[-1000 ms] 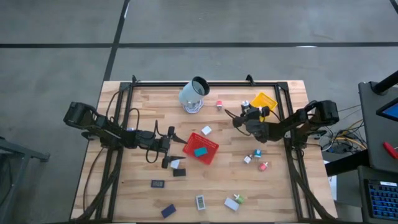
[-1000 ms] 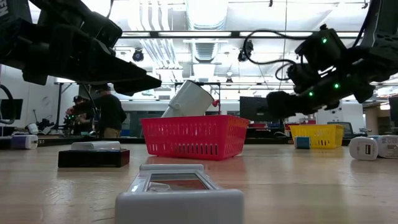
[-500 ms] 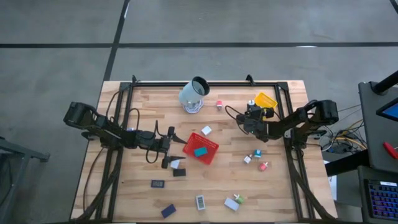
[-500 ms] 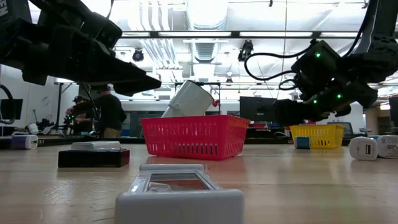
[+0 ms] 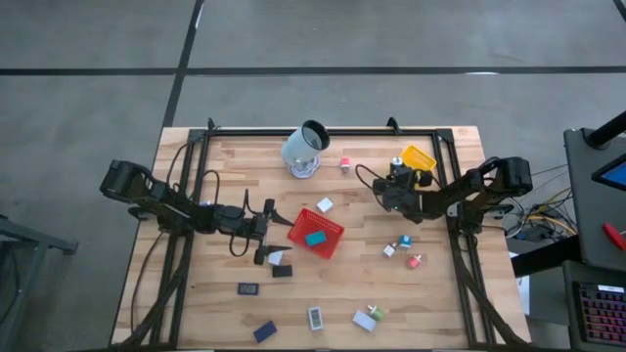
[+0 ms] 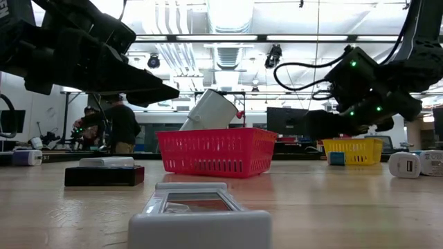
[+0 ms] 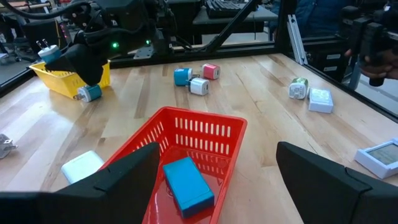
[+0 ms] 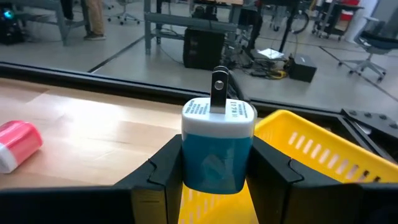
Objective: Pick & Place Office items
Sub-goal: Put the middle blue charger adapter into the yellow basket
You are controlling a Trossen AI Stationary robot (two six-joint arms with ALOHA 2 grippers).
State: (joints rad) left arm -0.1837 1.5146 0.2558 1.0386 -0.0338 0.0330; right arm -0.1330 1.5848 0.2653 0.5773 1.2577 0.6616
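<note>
Right gripper (image 8: 214, 177): clenched on a teal plug (image 8: 218, 149), prongs up, held just short of the yellow tray (image 8: 323, 155). You have it raised clear of the rim, likely so it can go over the wall and drop in.

Left gripper (image 7: 214, 171): fingers spread, nothing between them, parked in front of the red tray (image 7: 205, 127). That tray holds one teal block (image 7: 186, 183), so the open fingers look like a finished release.

Loose items: a white block (image 5: 325, 205) by the red tray; black flats (image 5: 282, 271) below it; a pink one (image 5: 345, 163) near the cup (image 5: 304, 149); a small cluster (image 5: 403, 244) under the right arm; more along the near edge (image 5: 315, 318).

Surface: pale wood-plank table (image 5: 196, 303), black frame.

Room: grey floor, workshop benches, a person (image 6: 123, 124) standing far behind the table.
</note>
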